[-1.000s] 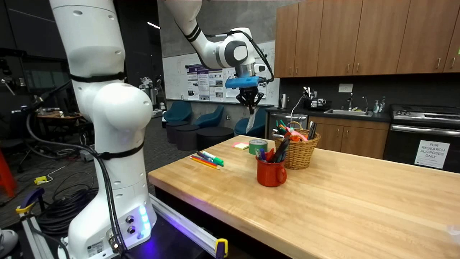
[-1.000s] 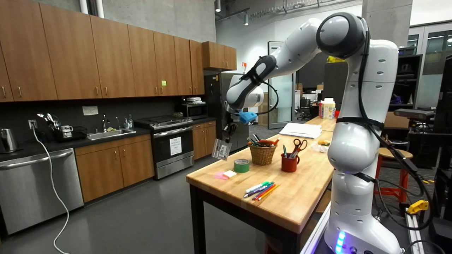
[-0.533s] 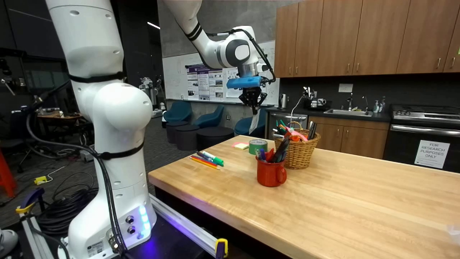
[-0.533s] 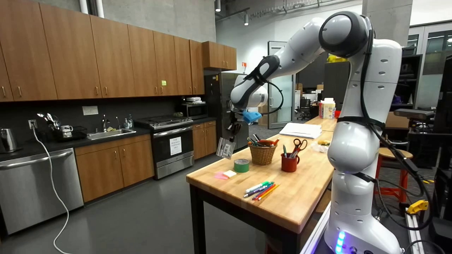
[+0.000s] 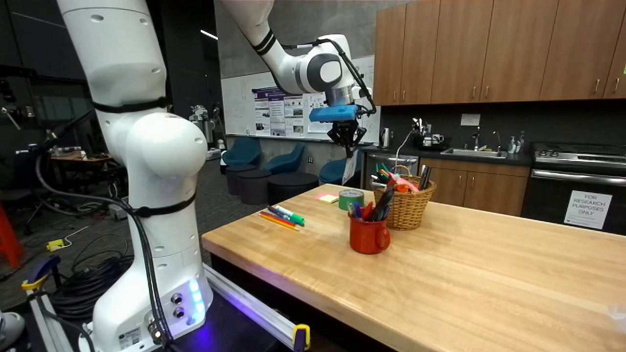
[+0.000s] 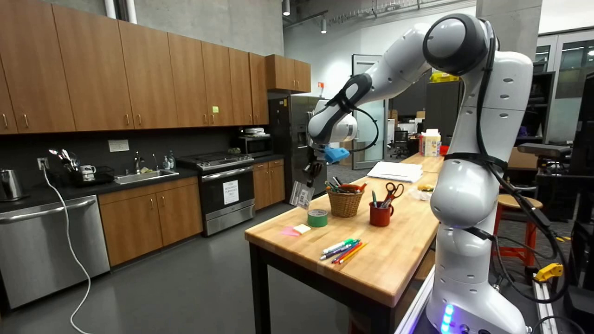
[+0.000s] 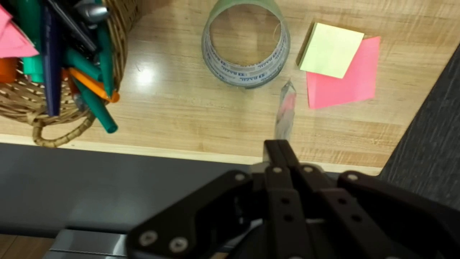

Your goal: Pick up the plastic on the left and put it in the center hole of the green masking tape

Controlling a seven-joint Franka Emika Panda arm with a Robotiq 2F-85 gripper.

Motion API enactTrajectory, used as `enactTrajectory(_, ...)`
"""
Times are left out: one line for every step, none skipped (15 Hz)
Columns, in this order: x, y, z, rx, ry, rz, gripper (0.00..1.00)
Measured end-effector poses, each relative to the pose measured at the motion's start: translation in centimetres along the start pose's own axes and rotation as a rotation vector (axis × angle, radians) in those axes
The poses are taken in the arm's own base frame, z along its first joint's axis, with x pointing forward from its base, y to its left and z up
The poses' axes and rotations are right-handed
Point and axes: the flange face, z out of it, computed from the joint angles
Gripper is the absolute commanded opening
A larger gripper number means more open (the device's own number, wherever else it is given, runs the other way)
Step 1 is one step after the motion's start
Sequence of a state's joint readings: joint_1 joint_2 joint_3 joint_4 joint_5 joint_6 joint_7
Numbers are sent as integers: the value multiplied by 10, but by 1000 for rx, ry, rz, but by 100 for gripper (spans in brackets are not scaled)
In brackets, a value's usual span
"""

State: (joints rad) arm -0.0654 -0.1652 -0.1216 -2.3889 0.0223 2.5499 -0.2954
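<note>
By the look of it the job is about half done: the pick-up is achieved, the placing is not. The gripper (image 7: 278, 144) is drawn together and pinches the upper end of the clear plastic (image 6: 301, 195), which hangs tilted in the air, apart from the table (image 6: 390, 250). It is near the kitchen-side edge; whether above the wood or just past that edge, I cannot tell for sure. In the wrist view its free end shows between the green masking tape (image 6: 317, 221) and a pink note (image 7: 359, 86), beside the tape rather than across its hole, through which bare wood shows. What seems left is to bring the plastic over the tape, lower it into the hole, let go and lift away. The tape sits near that same edge, with the pink note and a yellow pad (image 7: 332, 50), which overlaps the note, lying between it and the table's corner. On the tape's other side, farther from that corner, a wicker basket (image 5: 405, 210) by the edge holds pens (image 7: 52, 68) and what looks like pink paper (image 7: 14, 39), some of the pens leaning out over its rim. Farther in from the kitchen-side edge, a red mug (image 5: 366, 238) holds scissors (image 6: 394, 195) and more pens (image 6: 374, 197).
</note>
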Motion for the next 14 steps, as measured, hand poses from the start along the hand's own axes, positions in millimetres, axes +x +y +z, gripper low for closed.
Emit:
enactTrajectory(-2,2,1,0,-2,4,0)
enactTrajectory(-4,3,2,0,-4,8,0)
enactTrajectory(-6,4,3,0,-6,12,0)
enactTrajectory(-7,6,5,0,-9,16,0)
enactTrajectory(-9,7,6,0,-11,19,0)
enactTrajectory(-11,8,7,0,-14,22,0)
enactTrajectory(-13,9,8,1,-18,24,0)
enactTrajectory(-15,10,10,1,-21,27,0)
enactTrajectory(-17,10,12,2,-26,29,0)
enactTrajectory(-19,11,13,3,-30,31,0)
enactTrajectory(-21,11,15,4,-34,33,0)
enactTrajectory(-23,11,16,5,-38,34,0)
enactTrajectory(-24,11,18,6,-41,36,0)
enactTrajectory(-26,11,19,6,-44,37,0)
